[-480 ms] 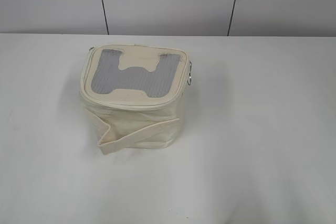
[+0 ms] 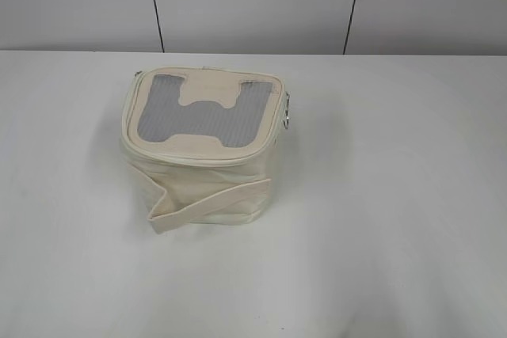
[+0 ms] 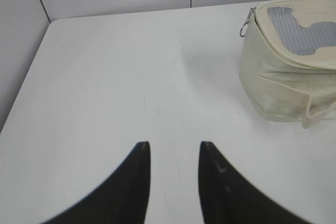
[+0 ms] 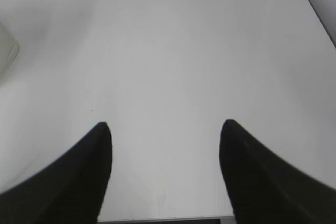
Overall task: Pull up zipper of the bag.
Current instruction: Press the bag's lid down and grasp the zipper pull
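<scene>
The cream bag [image 2: 202,184] stands on the white table [image 2: 380,219], left of centre in the exterior view, with a grey mesh window in its top panel. The zipper [image 2: 198,157] runs round the top rim; silver ring pulls [image 2: 288,112] hang at its right side. In the left wrist view the bag [image 3: 273,85] is at the upper right with a silver ring [image 3: 245,26]. My left gripper [image 3: 174,148] is open and empty over bare table, well short of the bag. My right gripper [image 4: 164,127] is open and empty; only a sliver of the bag [image 4: 6,53] shows at the left edge.
A flat cream strap [image 2: 210,206] wraps the bag's front and sticks out at its lower left. Grey wall panels [image 2: 253,1] stand behind the table's far edge. The table's left corner and edge [image 3: 31,61] show in the left wrist view. Neither arm shows in the exterior view.
</scene>
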Motion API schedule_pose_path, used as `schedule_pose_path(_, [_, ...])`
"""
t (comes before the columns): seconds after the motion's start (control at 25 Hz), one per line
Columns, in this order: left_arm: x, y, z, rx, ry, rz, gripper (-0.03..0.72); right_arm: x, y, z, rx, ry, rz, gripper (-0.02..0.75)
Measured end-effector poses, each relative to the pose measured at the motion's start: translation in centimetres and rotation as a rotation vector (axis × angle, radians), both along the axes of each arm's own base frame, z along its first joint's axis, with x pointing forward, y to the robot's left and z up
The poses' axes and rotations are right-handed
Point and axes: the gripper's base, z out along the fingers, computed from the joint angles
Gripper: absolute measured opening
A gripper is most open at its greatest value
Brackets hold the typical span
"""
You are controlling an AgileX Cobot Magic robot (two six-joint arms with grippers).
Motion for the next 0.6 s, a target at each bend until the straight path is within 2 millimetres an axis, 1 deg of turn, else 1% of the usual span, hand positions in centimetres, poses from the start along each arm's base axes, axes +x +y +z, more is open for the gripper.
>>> schedule_pose_path(0.44, [0.0, 0.0, 0.0, 0.000, 0.000, 0.000, 0.238, -0.1, 0.1, 0.2, 0.000, -0.004, 0.014, 0.506])
schedule_pose_path(0.52, [0.0, 0.0, 0.0, 0.000, 0.000, 0.000, 0.238, 0.2, 0.6, 0.5, -0.011, 0.012, 0.071, 0.506])
schedule_pose_path(0.6, [0.0, 0.0, 0.0, 0.000, 0.000, 0.000, 0.238, 1.0, 1.4, 0.8, -0.007, 0.044, 0.160, 0.506])
